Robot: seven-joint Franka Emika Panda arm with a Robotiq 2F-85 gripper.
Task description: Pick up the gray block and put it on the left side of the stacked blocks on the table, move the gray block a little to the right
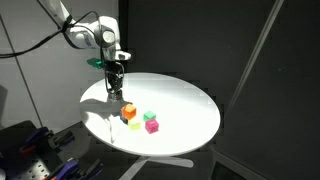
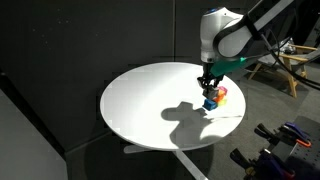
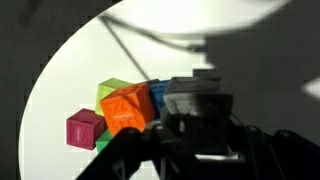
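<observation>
The arm (image 1: 80,30) is reaching in over the table (image 1: 185,100), and the gripper (image 1: 116,89) is pointing straight down. Its jaws are clamping the gray block (image 3: 196,100), which is filling the middle of the wrist view. The block is hanging well above the tabletop.

The stack (image 2: 217,97) is sitting just beside the block, at its 9 o'clock in the wrist view. There the orange cube (image 3: 127,112) is lying nearest. The yellow cube (image 3: 113,90) is showing at its 11 o'clock and the pink cube (image 3: 83,128) at its 8 o'clock. A blue cube (image 3: 157,95) is peeking out between the orange cube and the block.

In an exterior view the gripper is standing at 11 o'clock of the orange cube. The yellow cube (image 1: 134,125) is lying at the orange cube's 5 o'clock. The gripper's shadow (image 2: 185,112) is falling across the white top.
</observation>
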